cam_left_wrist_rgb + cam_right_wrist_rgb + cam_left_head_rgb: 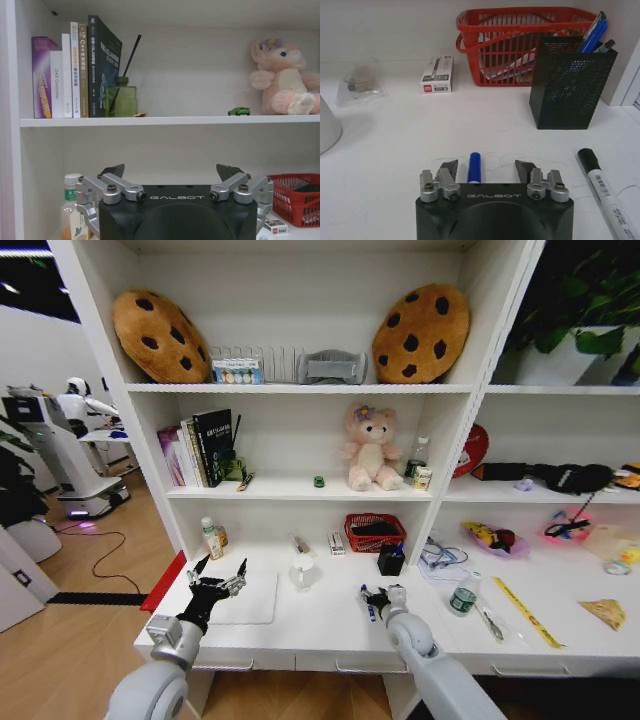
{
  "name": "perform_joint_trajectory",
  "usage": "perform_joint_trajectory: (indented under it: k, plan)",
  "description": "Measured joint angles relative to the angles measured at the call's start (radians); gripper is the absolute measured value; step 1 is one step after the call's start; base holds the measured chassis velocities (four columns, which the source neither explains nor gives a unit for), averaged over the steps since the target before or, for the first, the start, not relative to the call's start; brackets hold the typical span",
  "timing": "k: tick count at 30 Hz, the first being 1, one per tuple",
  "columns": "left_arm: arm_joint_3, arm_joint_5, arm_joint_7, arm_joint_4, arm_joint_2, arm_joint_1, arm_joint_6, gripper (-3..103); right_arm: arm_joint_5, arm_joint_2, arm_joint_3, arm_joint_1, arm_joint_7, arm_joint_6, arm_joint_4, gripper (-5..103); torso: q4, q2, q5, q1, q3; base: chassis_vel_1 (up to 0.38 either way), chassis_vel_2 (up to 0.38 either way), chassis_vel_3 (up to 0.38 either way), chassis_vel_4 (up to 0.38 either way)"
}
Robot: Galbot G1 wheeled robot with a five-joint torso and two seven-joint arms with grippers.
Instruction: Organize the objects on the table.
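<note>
Straddling blue pen [474, 167], right end effector [486, 170] wide open, seemingly untouching.

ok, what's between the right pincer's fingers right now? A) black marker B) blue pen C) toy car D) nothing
B: in the right wrist view a blue pen lies on the desk between the open fingers of the right pincer, not yet clamped; the black marker lies off to the side.

White shelving [300, 388] fills the view ahead. Wooden floor [70, 640] on the left, a dark cable [105, 550] trailing across.
</note>
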Motion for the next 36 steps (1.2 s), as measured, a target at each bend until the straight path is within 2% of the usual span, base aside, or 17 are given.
perform_joint_trajectory:
  k: [10, 12, 14, 21, 22, 23, 24, 27, 29, 36]
  plan:
    - [0.0, 0.0, 0.0, 0.0, 0.0, 0.0, 0.0, 100, -0.001, 0.005, 0.002, 0.0, -0.017, -0.004, -0.004, 65, 0.0, 0.0, -0.0001, 0.0, 0.0, 0.0, 0.0, 0.0, 0.0]
    - [0.0, 0.0, 0.0, 0.0, 0.0, 0.0, 0.0, 100, -0.001, 0.005, 0.002, -0.001, -0.016, -0.004, -0.004, 61, -0.0001, 0.0, -0.0001, 0.0, 0.0, 0.0, 0.0, 0.0, 0.0]
    - [0.0, 0.0, 0.0, 0.0, 0.0, 0.0, 0.0, 100, 0.0, 0.006, 0.003, -0.001, -0.011, -0.005, -0.004, 51, -0.0001, 0.0, -0.0002, 0.0, 0.0, 0.0, 0.0, 0.0, 0.0]
    - [0.0, 0.0, 0.0, 0.0, 0.0, 0.0, 0.0, 100, 0.0, 0.018, 0.002, 0.001, -0.006, -0.008, -0.007, 48, 0.0, 0.0, -0.0002, 0.0, 0.0, 0.0, 0.0, 0.0, 0.0]
    - [0.0, 0.0, 0.0, 0.0, 0.0, 0.0, 0.0, 100, 0.0, 0.018, 0.001, 0.0, -0.006, -0.008, -0.007, 38, 0.0, 0.0, -0.0001, 0.0, 0.0, 0.0, 0.0, 0.0, 0.0]
    - [0.0, 0.0, 0.0, 0.0, 0.0, 0.0, 0.0, 100, 0.0, 0.018, 0.001, 0.0, -0.006, -0.008, -0.007, 38, 0.0, 0.0, -0.0001, 0.0, 0.0, 0.0, 0.0, 0.0, 0.0]
    - [0.0, 0.0, 0.0, 0.0, 0.0, 0.0, 0.0, 100, 0.0, 0.017, 0.001, -0.002, -0.006, -0.009, -0.006, 28, 0.0, 0.0, -0.0001, 0.0, 0.0, 0.0, 0.0, 0.0, 0.0]
    - [0.0, 0.0, 0.0, 0.0, 0.0, 0.0, 0.0, 100, 0.0, 0.015, 0.002, -0.003, -0.005, -0.011, -0.006, 22, 0.0, 0.0, -0.0001, 0.0, 0.0, 0.0, 0.0, 0.0, 0.0]
    - [0.0, 0.0, 0.0, 0.0, 0.0, 0.0, 0.0, 100, 0.0, 0.014, 0.005, -0.005, -0.001, -0.014, -0.004, 12, 0.0001, 0.0, 0.0, 0.0, 0.0, 0.0, 0.0, 0.0, 0.0]
    - [0.0, 0.0, 0.0, 0.0, 0.0, 0.0, 0.0, 100, 0.003, 0.018, 0.011, -0.014, 0.003, -0.012, 0.007, 11, -0.0001, 0.0, 0.0, 0.0, 0.0, 0.0, 0.0, 0.0, 0.0]
